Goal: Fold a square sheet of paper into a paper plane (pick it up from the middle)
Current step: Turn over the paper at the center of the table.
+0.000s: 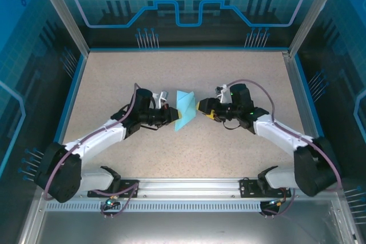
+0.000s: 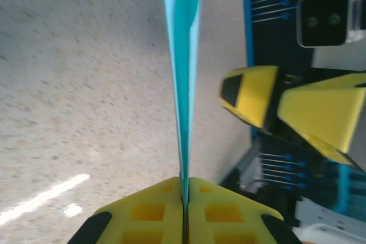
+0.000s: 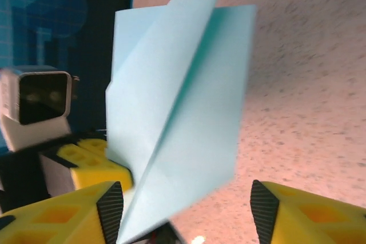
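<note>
The sheet of paper (image 1: 186,108) is light blue and folded into a pointed, dart-like paper plane shape with a centre crease. It is held upright above the middle of the table, between the two arms. My left gripper (image 1: 173,115) is shut on its left edge. In the left wrist view the paper (image 2: 184,84) stands edge-on, rising from my shut left gripper (image 2: 185,198). My right gripper (image 1: 200,107) is open just to its right. In the right wrist view the paper (image 3: 183,112) leans between the spread fingers of my right gripper (image 3: 186,210), untouched by either pad.
The speckled table (image 1: 183,158) is ringed by a blue border (image 1: 189,48) and aluminium frame posts (image 1: 63,10). Blue panels wall the back and sides. A metal rail (image 1: 189,187) carries both arm bases at the near edge.
</note>
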### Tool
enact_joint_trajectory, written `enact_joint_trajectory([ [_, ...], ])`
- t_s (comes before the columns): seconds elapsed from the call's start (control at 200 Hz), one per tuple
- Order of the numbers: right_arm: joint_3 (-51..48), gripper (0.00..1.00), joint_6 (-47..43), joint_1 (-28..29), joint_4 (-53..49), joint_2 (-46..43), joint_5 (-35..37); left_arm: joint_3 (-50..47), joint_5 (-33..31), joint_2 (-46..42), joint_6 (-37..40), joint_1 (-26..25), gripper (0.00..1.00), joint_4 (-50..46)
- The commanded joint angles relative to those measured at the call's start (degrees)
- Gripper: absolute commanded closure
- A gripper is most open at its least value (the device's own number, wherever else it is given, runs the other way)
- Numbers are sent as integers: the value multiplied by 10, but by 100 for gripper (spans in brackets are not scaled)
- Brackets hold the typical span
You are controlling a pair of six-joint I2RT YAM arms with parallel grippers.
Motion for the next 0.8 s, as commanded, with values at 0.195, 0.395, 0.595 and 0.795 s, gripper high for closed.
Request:
enact_joint_trajectory([
  [0.195, 47, 22, -95, 27, -259, -48, 229, 214, -465, 48, 153, -96, 92, -460],
  [0.395, 47, 18, -86, 39, -277, -49, 277, 290, -657, 149, 117, -137, 92, -588],
  [0.595, 39, 14, -78, 42, -290, -53, 304, 303, -680, 240, 99, -147, 92, -597],
  [0.795, 29, 13, -70, 42, -299, -59, 320, 301, -608, 301, 97, -152, 87, -534],
])
